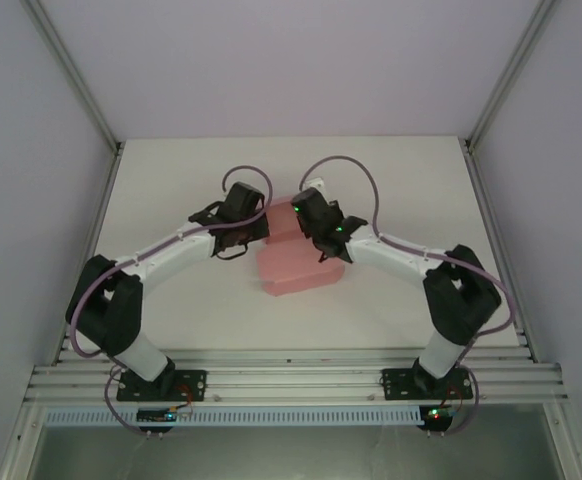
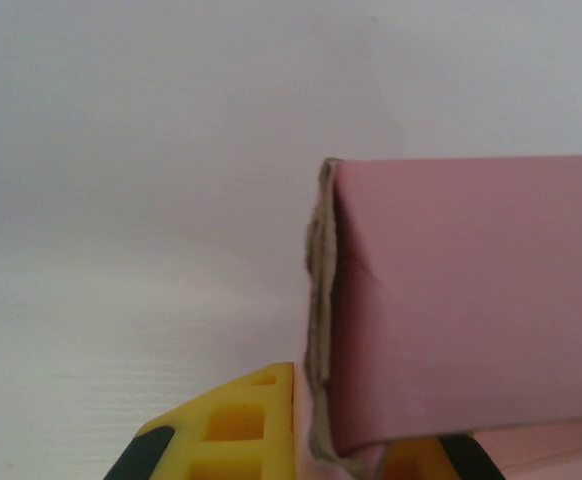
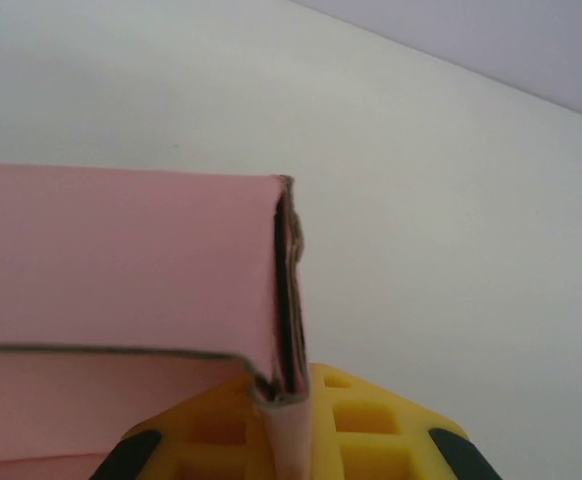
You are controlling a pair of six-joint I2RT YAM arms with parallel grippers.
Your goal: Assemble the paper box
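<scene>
Now | left tool (image 2: 323, 445) pinching paper box (image 2: 471, 300) end | right tool (image 3: 289, 425) pinching opposite end

A pale-pink thin-card paper box (image 1: 293, 277) lies near the middle of the white table (image 1: 171, 180), folded into a low rectangular shape. Its flat side faces toward the table's near edge. In the wrist views its walls stand upright. Their end edges show doubled layers of card, frayed and brownish along the cut.
</scene>
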